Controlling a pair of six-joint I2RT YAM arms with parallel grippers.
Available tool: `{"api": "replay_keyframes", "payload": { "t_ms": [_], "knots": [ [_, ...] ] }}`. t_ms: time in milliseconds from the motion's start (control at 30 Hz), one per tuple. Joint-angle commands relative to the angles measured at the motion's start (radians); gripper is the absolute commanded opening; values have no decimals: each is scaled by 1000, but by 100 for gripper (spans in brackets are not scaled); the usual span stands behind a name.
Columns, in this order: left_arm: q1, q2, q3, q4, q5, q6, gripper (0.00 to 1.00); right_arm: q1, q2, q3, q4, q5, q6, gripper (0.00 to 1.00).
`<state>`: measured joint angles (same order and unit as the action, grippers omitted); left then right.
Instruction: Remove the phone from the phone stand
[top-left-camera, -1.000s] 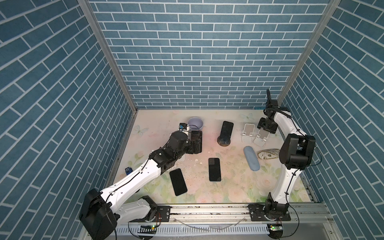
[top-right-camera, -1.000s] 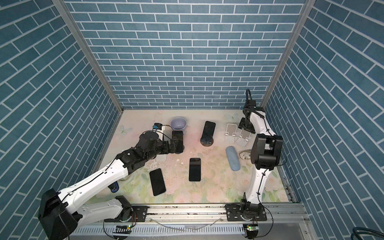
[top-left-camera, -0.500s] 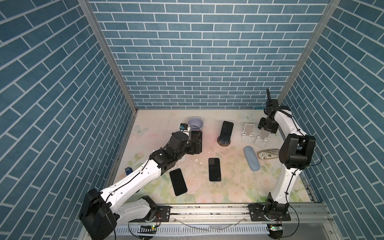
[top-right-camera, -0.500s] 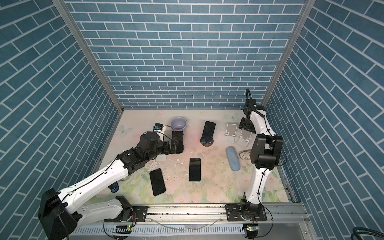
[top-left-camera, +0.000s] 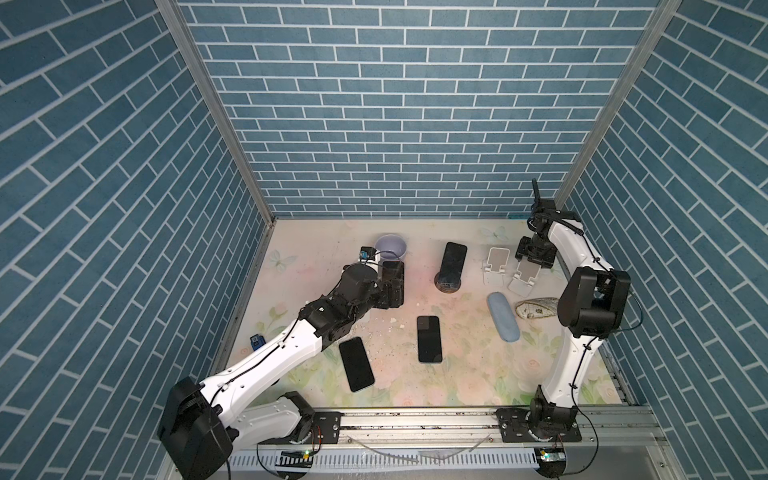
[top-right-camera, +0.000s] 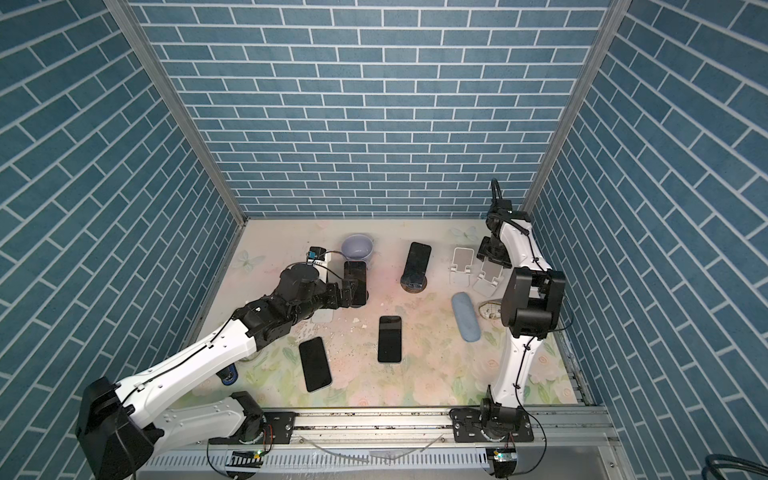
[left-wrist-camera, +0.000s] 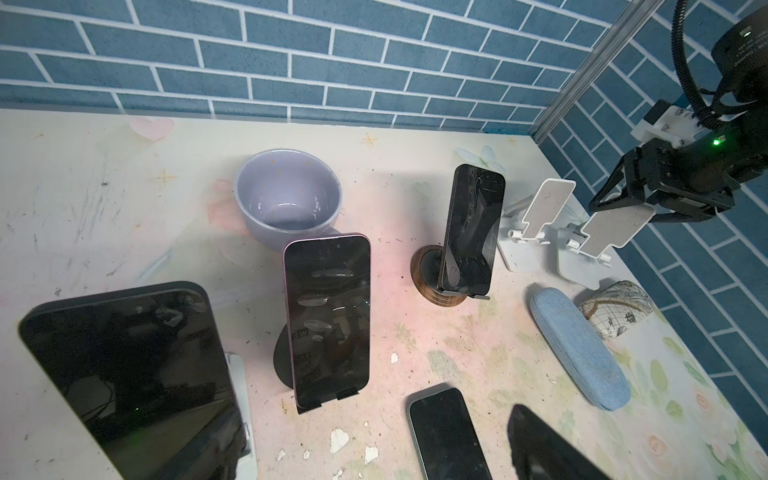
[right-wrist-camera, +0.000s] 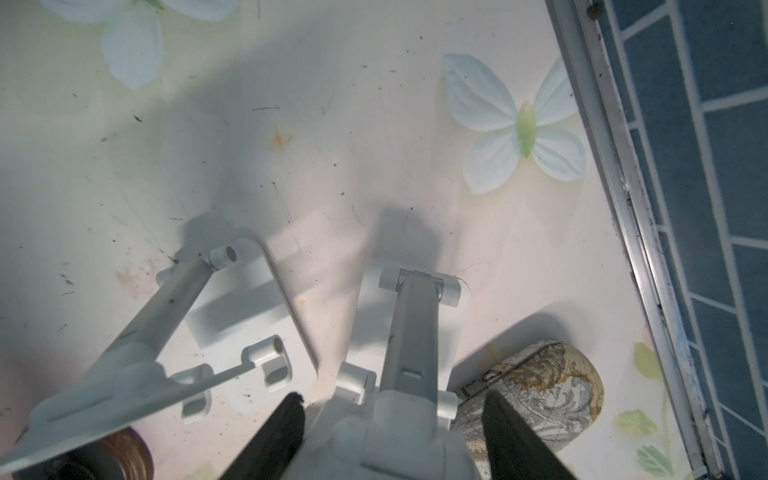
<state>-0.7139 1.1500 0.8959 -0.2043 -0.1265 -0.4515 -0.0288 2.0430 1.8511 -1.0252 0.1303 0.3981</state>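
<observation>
No clear shift is seen since a second ago. Just on the near side of the lilac bowl, the left gripper is held with its jaws spread wide at the lower part of the phone. The phone is propped upright on its black phone stand; contact cannot be told. Far right of the bowl, the right gripper is clamped on the plate of a white stand.

Tight behind the standing phone, bowl close by. Open floor toward the wooden stand; flat phone in front.
</observation>
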Motion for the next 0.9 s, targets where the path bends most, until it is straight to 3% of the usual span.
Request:
{"api": "replay_keyframes", "payload": {
  "t_ms": [0,367,633,867],
  "knots": [
    [-6,-18,26,-8,-10,24,100,7,-64,-41,16,-11,80,46],
    [-6,-35,23,-41,-10,72,100,81,-130,-189,96,160,174,46],
    [-6,-68,9,-52,-13,80,100,92,-191,-337,205,175,208,48],
    [-6,-84,3,-53,-13,73,100,92,-203,-357,223,143,207,60]
  ]
}}
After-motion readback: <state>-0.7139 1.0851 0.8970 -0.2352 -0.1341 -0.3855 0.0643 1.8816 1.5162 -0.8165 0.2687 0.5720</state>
